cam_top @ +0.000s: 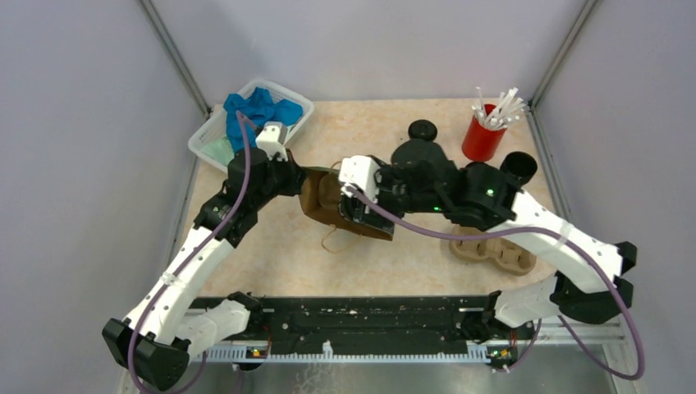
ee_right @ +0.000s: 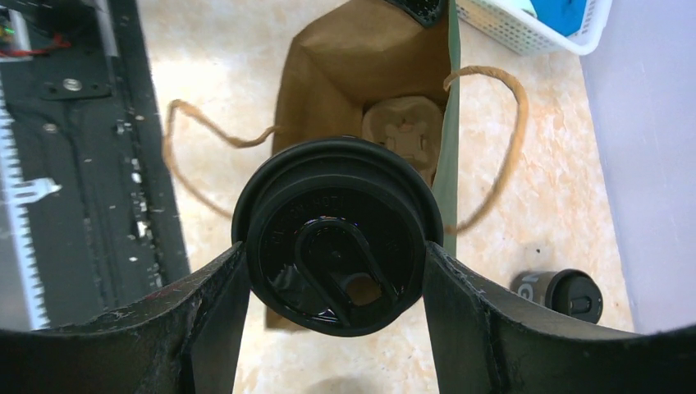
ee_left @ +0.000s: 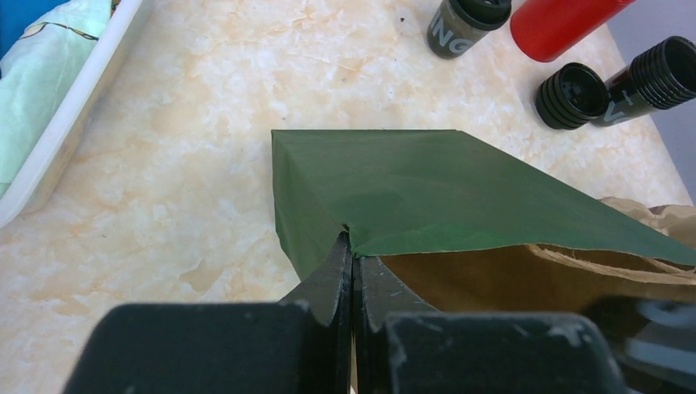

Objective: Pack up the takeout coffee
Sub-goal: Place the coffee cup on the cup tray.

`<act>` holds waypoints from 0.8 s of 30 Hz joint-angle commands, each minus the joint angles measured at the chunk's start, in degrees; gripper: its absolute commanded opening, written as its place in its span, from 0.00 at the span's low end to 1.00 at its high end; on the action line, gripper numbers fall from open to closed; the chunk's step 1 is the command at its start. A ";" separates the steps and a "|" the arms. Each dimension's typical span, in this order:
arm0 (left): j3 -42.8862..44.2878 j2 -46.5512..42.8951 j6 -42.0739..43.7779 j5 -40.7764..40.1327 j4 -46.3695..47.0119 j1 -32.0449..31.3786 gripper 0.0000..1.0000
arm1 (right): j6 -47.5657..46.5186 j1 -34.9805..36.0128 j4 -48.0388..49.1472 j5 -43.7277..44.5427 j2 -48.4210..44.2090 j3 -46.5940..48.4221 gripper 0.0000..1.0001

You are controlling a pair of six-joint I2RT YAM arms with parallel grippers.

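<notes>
My right gripper [ee_right: 335, 256] is shut on a takeout coffee cup [ee_right: 336, 234], black with a round black lid, one finger on each side of it. The cup hangs just over the open mouth of the brown paper bag [ee_right: 345, 57], and a tan pulp carrier [ee_right: 402, 131] sits at the bag's bottom. My left gripper [ee_left: 353, 246] is shut on the bag's rim, pinching the green outer side [ee_left: 427, 185]. One more lidded black cup, a stack of black lids and a stack of black cups [ee_left: 464, 25] [ee_left: 572, 96] [ee_left: 661, 74] stand beyond the bag. From above, both grippers [cam_top: 305, 176] [cam_top: 354, 201] meet at the bag [cam_top: 324, 209].
A red cup of white sticks [cam_top: 483, 135] stands at the back right. A white basket with blue cloth [cam_top: 250, 123] is at the back left. A second pulp carrier [cam_top: 492, 250] lies under my right arm. The bag's string handles [ee_right: 492, 123] stick out in the air.
</notes>
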 commanded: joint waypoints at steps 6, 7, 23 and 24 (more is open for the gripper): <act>-1.43 -3.64 3.61 3.25 3.74 -0.05 0.00 | -5.32 2.39 7.33 13.55 8.25 -1.67 0.17; -2.24 -4.79 4.04 3.75 4.53 -0.05 0.00 | -6.14 2.93 7.44 15.04 9.31 -1.62 0.17; -20.76 -18.12 8.98 6.62 26.88 -0.09 0.00 | -11.27 9.99 15.40 25.08 8.54 -12.45 0.17; -21.14 -18.45 9.26 6.51 27.44 -0.09 0.00 | -11.37 10.06 15.77 25.16 8.34 -13.32 0.17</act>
